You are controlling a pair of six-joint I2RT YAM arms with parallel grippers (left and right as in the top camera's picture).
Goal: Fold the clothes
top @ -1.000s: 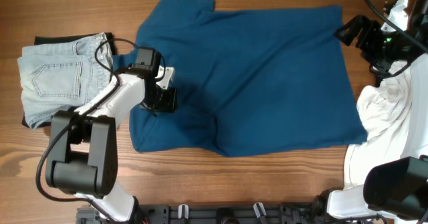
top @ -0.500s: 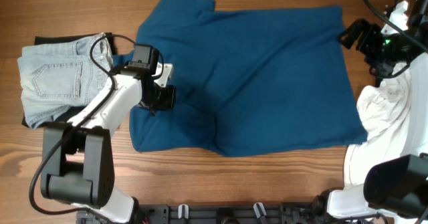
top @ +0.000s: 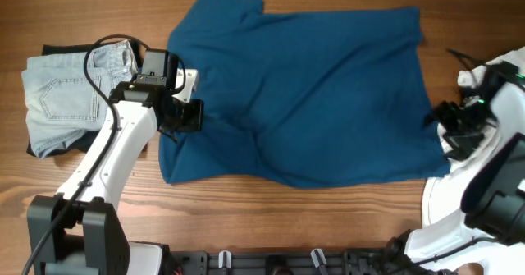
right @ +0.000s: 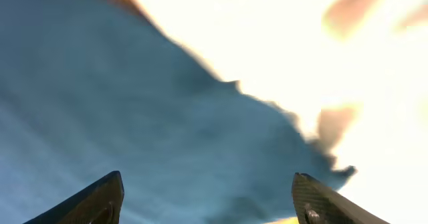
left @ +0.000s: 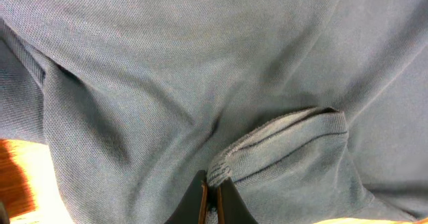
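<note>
My left gripper (left: 210,198) is pinched tight on a ribbed edge of the deep-blue polo shirt (top: 328,94); my right gripper (right: 207,200) hangs with fingers spread wide, gripping nothing.
The polo shirt lies spread across the middle of the wooden table (top: 328,226), a fine pebbled knit, mostly flat, with creases fanning out from my left pinch near its left side. Its ragged right edge runs under my right gripper, blurred in that wrist view. I see bare wood along the near side. Left of the shirt, folded light-blue denim (top: 61,94) rests on a black piece (top: 37,149).
</note>
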